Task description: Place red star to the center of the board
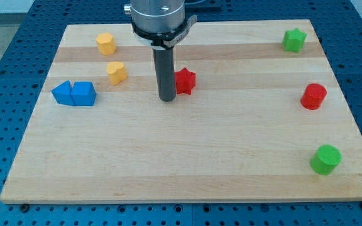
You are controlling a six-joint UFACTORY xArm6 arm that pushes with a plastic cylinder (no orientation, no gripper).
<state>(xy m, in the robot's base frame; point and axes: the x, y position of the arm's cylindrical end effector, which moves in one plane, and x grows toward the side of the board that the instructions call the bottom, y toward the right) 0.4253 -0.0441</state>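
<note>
The red star point(185, 80) lies on the wooden board point(187, 157), a little above the board's middle. My tip point(168, 99) stands at the star's left, touching or almost touching its left edge. The dark rod rises from there to the arm's grey mount point(158, 16) at the view's top.
A yellow hexagon block point(105, 43) and a yellow heart block point(116, 72) lie at the upper left. Two blue blocks point(74, 94) sit side by side at the left. A green star point(294, 40), a red cylinder point(313, 96) and a green cylinder point(325, 159) lie along the right.
</note>
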